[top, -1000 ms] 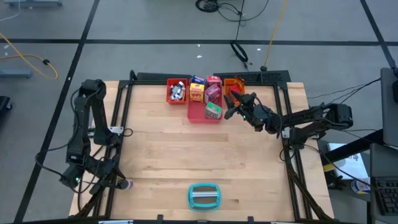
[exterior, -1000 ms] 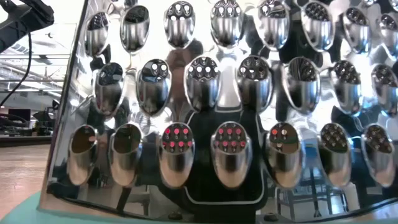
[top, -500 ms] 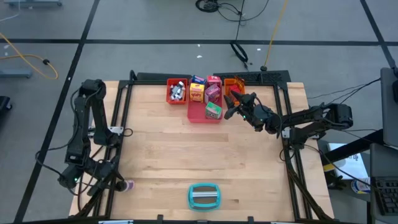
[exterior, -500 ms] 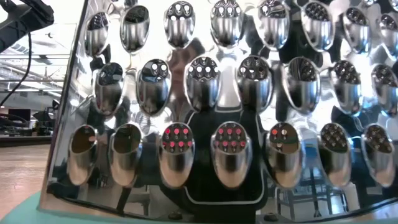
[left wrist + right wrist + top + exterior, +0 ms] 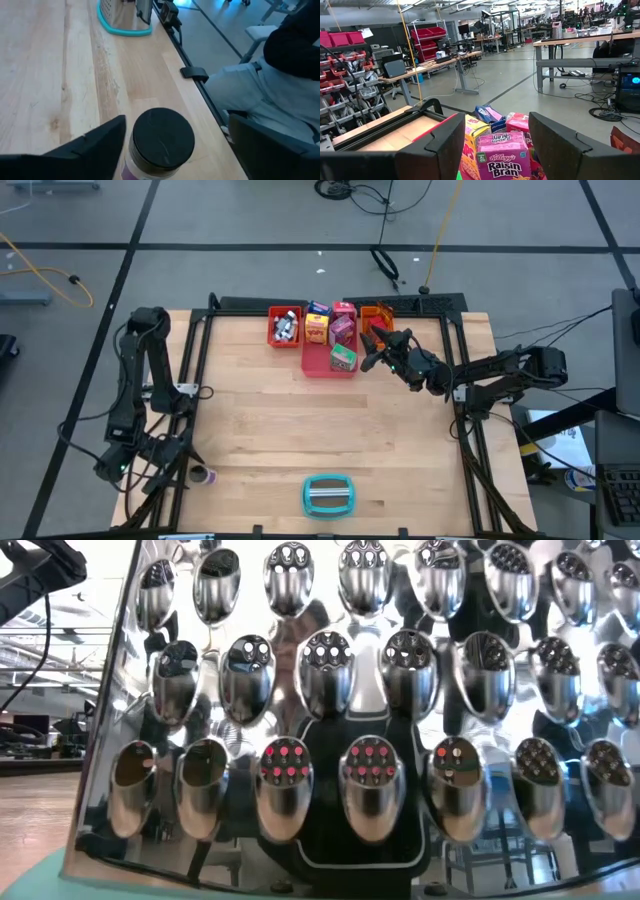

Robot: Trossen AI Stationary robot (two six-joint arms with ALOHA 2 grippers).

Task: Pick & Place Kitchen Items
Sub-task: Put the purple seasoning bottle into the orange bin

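Straddling small bottle [image 5: 161,142], left end effector [image 5: 175,150] open

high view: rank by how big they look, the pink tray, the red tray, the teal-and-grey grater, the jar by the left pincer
1. Pink plastic tray, largest, though boxes cover much of it.
2. Teal-and-grey metal grater.
3. Red plastic tray, close to the grater, so that order is unsure.
4. Small dark-lidded jar, clearly smallest.

A purple cereal box [image 5: 501,161] is showing "Kellogg's Raisin Bran" on its front, in the right wrist view. A smaller line above the brand name is appearing blurred, possibly upside-down lettering. Nothing else is reading clearly in any view.
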